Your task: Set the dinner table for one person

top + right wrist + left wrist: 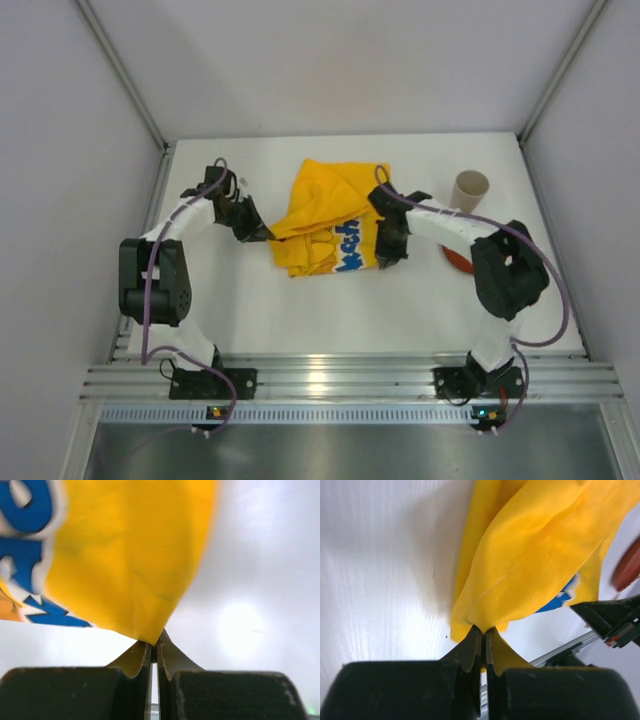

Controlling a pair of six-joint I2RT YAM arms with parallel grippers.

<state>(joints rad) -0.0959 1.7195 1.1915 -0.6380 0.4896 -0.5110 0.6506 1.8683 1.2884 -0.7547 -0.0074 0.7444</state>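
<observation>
Cloth (325, 215), yellow with blue lettering, is lying crumpled in the middle of the white bench (300, 320). The left hand (484, 631) is pinching its left corner, jaws nearly closed. The right hand (154, 646) is gripping its right edge likewise. A cup (471, 188) is standing upright far right, mouth upward, near a red dish (455, 260) half hidden under the right arm.

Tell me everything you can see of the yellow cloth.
The yellow cloth is thin, soft fabric with blue-and-white printed lettering. It is crumpled and folded over itself, not spread flat. It sits mid-table and appears to rest partly on the white dinner table. The left claw pinches its left corner and the right claw pinches its right edge, both shut on it.
</observation>
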